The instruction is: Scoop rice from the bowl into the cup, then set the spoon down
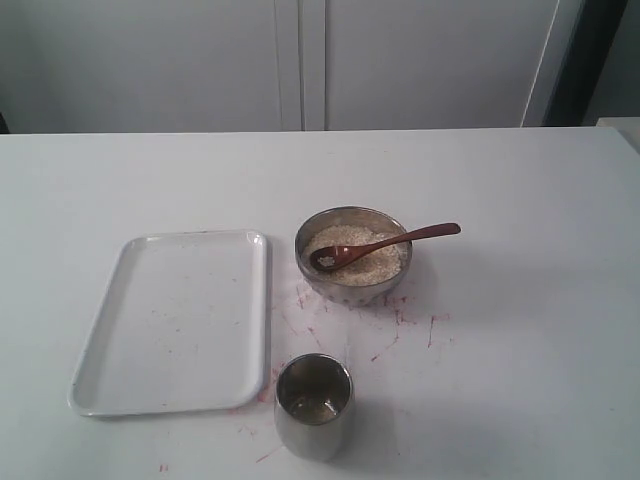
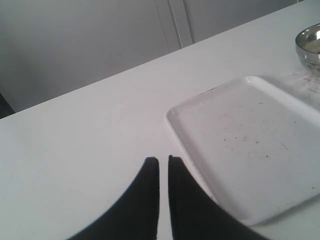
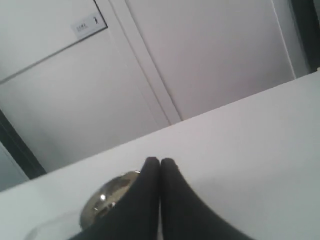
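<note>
The left gripper [image 2: 163, 162] and right gripper [image 3: 160, 162] have black, curved, tapering fingers [image 2: 142, 205]

Nothing really readable here tbh, the only sign-like thing is a small pale label [image 3: 89, 24] stuck on the grey wall panel [image 3: 75, 90], and its dark print is too blurry to make out
</note>
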Robot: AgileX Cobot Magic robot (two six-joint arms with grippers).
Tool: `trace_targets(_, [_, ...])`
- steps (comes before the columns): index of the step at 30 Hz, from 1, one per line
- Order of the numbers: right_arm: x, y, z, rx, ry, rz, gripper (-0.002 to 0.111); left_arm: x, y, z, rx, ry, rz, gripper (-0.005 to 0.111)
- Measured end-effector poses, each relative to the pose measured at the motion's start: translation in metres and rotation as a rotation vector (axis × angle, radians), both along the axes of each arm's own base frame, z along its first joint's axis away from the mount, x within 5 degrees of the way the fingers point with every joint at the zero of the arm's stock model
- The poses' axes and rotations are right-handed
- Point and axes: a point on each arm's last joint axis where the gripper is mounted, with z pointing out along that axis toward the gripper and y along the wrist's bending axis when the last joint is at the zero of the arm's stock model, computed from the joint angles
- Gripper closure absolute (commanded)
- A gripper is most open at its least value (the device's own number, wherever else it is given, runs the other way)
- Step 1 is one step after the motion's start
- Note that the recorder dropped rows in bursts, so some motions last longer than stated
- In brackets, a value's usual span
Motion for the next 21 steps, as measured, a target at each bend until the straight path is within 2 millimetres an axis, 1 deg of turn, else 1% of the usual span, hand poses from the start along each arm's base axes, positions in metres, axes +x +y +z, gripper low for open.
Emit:
trace_targets(4, [0.000, 0.000, 0.003, 0.130, -0.031, 0.015, 0.108, 0.000, 0.000, 0.000, 0.000, 0.000, 0.000, 0.092])
trace_targets(7, [0.000, 0.001, 0.004, 0.178, -0.032, 0.034, 0.108, 0.000, 0.000, 0.000, 0.000, 0.000, 0.000, 0.092])
trace_targets(9, [-0.002, 0.001, 0.011, 0.198, -0.052, 0.046, 0.108, 0.000, 0.000, 0.000, 0.000, 0.000, 0.000, 0.092])
trace_targets(12, [-0.006, 0.002, 0.031, 0.208, -0.108, 0.070, 0.108, 0.000, 0.000, 0.000, 0.000, 0.000, 0.000, 0.092])
trace_targets(15, [-0.012, 0.002, 0.055, 0.219, -0.179, 0.092, 0.108, 0.000, 0.000, 0.000, 0.000, 0.000, 0.000, 0.092])
trace_targets(21, [-0.038, 0.001, 0.114, 0.234, -0.354, 0.147, 0.108, 0.000, 0.000, 0.000, 0.000, 0.000, 0.000, 0.092])
